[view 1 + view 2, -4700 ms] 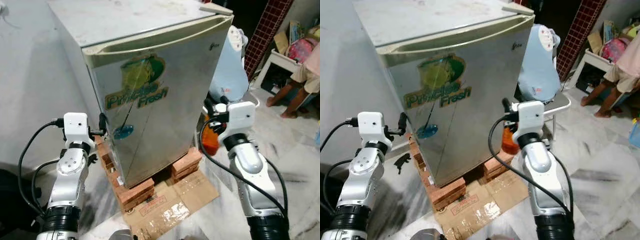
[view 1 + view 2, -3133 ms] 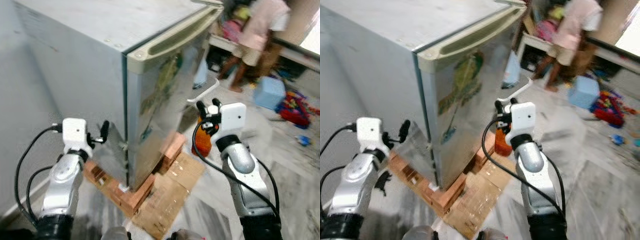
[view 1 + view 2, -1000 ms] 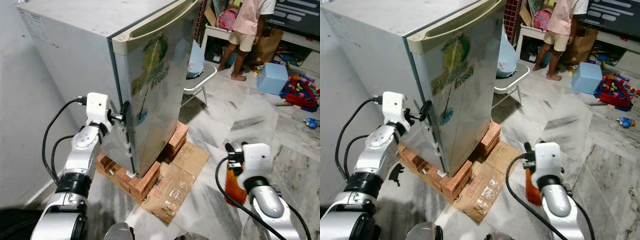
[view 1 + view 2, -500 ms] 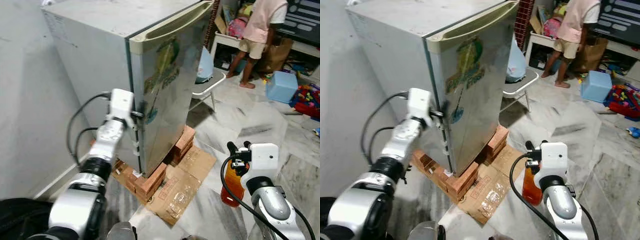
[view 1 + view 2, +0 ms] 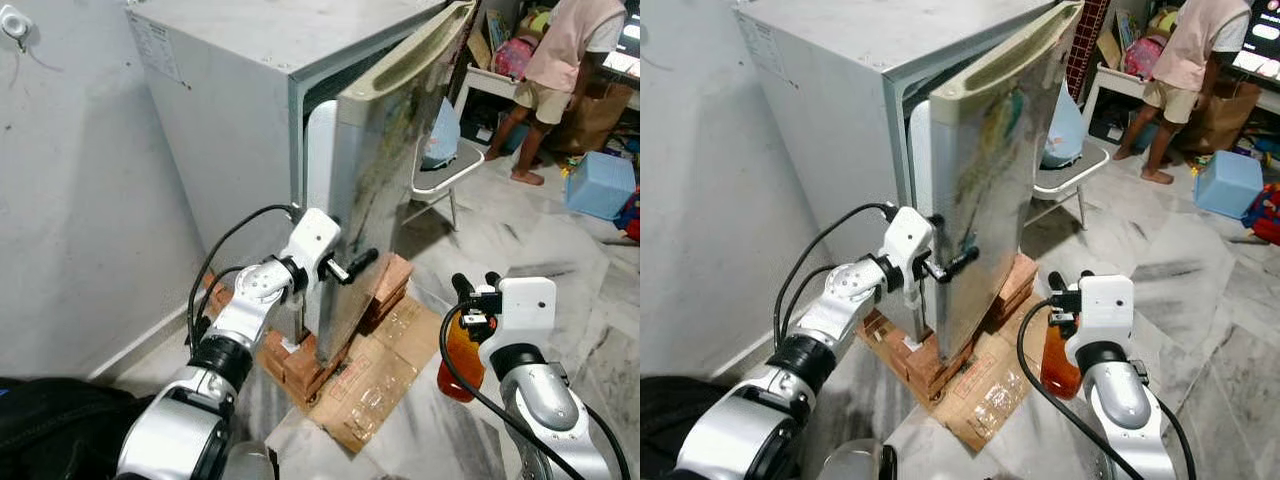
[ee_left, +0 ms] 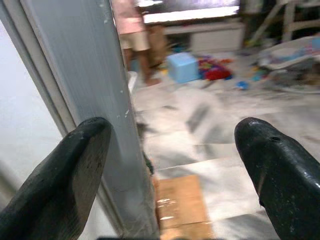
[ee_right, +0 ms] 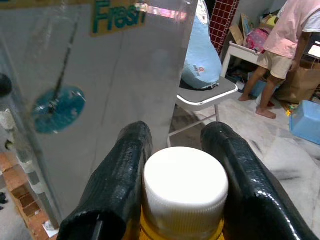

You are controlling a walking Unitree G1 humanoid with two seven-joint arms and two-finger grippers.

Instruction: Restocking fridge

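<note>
The small silver fridge [image 5: 230, 120] stands on bricks with its door [image 5: 385, 170] swung partly open, showing a white inner edge. My left gripper [image 5: 345, 270] is open at the door's free edge, low down. In the left wrist view the door's edge [image 6: 95, 100] runs between the two spread fingers [image 6: 65, 175]. My right gripper [image 5: 470, 292], lower right and well apart from the fridge, is shut on an orange bottle [image 5: 458, 355] by its neck. The bottle's white cap [image 7: 185, 192] sits between the fingers.
Red bricks [image 5: 300, 365] and flattened cardboard [image 5: 375, 375] lie under and before the fridge. A white chair [image 5: 445, 170] with a blue bag stands behind the door. A person [image 5: 565, 70] stands at the back right near a blue bin [image 5: 600, 185]. A wall [image 5: 70, 200] is on the left.
The fridge door has swung from shut to partly open, with my left gripper at its edge. The right gripper still holds the bottle. The camera has shifted slightly.
</note>
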